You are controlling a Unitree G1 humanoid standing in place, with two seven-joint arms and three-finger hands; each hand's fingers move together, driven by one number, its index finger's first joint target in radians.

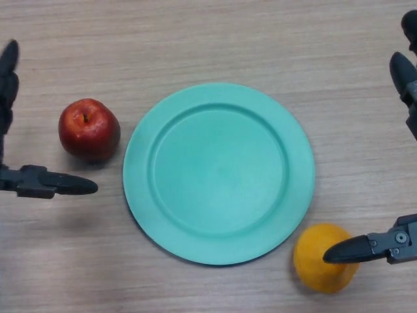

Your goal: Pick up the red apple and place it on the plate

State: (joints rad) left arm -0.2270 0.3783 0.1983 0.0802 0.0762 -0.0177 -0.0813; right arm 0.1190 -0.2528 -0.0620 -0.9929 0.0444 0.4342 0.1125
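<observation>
A red apple [88, 129] stands on the wooden table just left of a round teal plate [219, 173], which holds nothing. My left hand [45, 182] is at the left edge. Its thumb reaches out just below the apple and its fingers [8, 72] show straight at the upper left, so the hand is open and apart from the apple. My right hand [381, 245] is at the right edge, open, with its thumb over an orange and its fingers [405, 72] at the upper right.
An orange [320, 262] lies at the plate's lower right rim, partly under my right thumb. The wooden table [215, 39] runs on behind the plate.
</observation>
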